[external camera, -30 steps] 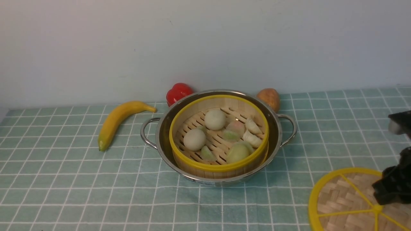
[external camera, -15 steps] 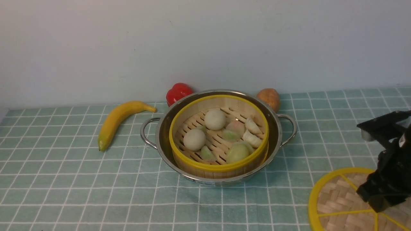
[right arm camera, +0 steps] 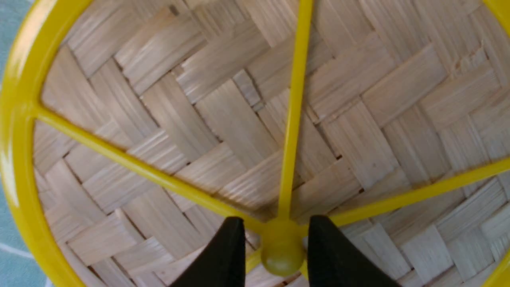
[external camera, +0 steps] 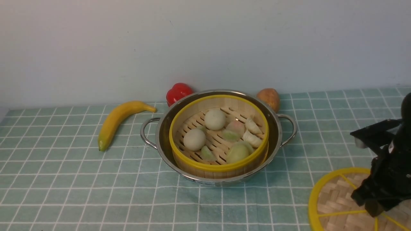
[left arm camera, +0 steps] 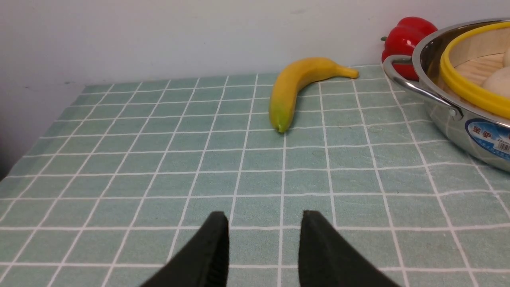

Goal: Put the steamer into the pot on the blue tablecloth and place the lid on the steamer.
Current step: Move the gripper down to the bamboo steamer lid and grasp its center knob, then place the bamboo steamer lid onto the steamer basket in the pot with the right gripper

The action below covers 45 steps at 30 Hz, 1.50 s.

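Covering the table is the blue tablecloth [external camera: 64, 179], with a plain pale wall [external camera: 205, 41] behind it. At the centre, the steamer [external camera: 218, 167] sits inside the pot [external camera: 276, 128], its yellow rim level with the pot's rim; white and greenish buns [external camera: 214, 119] and dumplings lie on its slatted base. No cover is on the steamer. The lid [external camera: 334, 199] lies flat on the cloth at the near right, well apart from the pot. The right gripper [right arm camera: 277, 218] is positioned over the lid's centre, fingers [right arm camera: 227, 259] parted and straddling the knob [right arm camera: 282, 255]; a narrow gap shows on one side, and contact on the other side cannot be confirmed. The left gripper [left arm camera: 265, 215] is held well above the table, facing across bare cloth toward the banana, fingers [left arm camera: 211, 255] parted with nothing between them. A banana [external camera: 118, 120] lies left of the pot. A red pepper [external camera: 178, 92] and a potato [external camera: 269, 98] sit just behind the pot, against the wall.
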{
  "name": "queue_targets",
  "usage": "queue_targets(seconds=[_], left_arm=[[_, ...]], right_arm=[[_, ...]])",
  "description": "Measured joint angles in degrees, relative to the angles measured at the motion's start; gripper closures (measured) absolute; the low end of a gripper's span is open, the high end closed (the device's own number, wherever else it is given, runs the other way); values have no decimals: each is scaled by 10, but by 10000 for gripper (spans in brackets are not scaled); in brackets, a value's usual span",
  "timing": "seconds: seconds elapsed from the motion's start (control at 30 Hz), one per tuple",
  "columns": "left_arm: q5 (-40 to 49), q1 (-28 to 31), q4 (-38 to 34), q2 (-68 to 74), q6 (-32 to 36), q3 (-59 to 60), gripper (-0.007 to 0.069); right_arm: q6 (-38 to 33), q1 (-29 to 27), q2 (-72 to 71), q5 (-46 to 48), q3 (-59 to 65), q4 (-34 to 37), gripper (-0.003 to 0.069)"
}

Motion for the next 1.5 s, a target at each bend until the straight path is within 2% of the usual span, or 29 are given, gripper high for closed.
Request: queue_targets(seconds=[0.13,0.27,0.5,0.63,0.83,1.03,1.2,1.27,1.5], left_arm=[[0,0,0,0,0,0,382],[0,0,0,0,0,0,382],[0,0,0,0,0,0,382],[0,0,0,0,0,0,382],[0,0,0,0,0,0,382],[0,0,0,0,0,0,382],[0,0,0,0,0,0,382],[0,0,0,0,0,0,382],[0,0,0,0,0,0,382]], right_arm=[[13,0,8,0,-1,-8,435],[19,0,10,3,-2,-8,515],[23,0,-16,-36,0,5,512],[14,0,-81,-65,-9,9,512],[-29,0,-115,38,-120,31,512],[-95,3,-95,79,-245,121,512],[-118,50,-20,114,-352,107,512],[-121,92,34,115,-416,74,512],[-124,179,157,117,-565,3,512]])
